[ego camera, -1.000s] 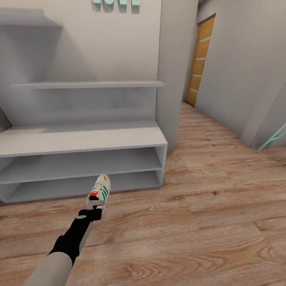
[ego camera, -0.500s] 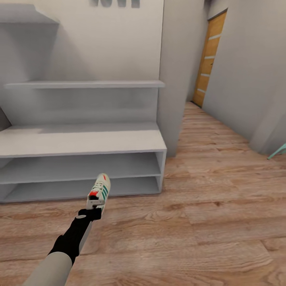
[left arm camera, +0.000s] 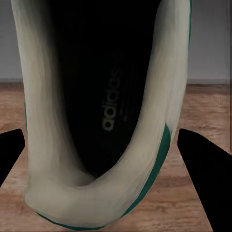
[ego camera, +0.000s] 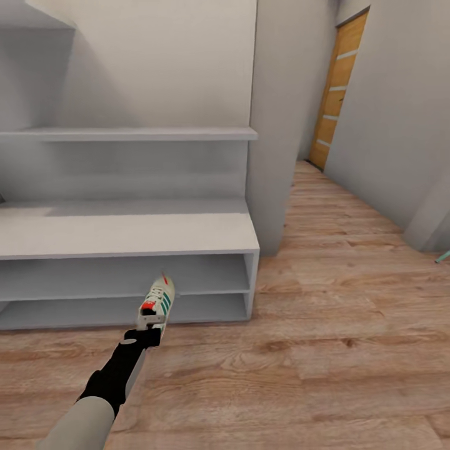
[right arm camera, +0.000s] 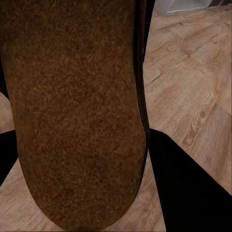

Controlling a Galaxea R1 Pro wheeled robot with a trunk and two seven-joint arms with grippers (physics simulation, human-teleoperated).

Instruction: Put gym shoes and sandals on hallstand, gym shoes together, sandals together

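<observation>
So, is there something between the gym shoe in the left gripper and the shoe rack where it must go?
Nothing visible. The gym shoe hangs in the left gripper just before the hallstand, whose bench top and two open shelves look bare.

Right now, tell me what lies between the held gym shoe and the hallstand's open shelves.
Nothing solid: in the head view the gym shoe, held by the left end effector, hangs before the hallstand with only bare corridor floor beneath.
</observation>
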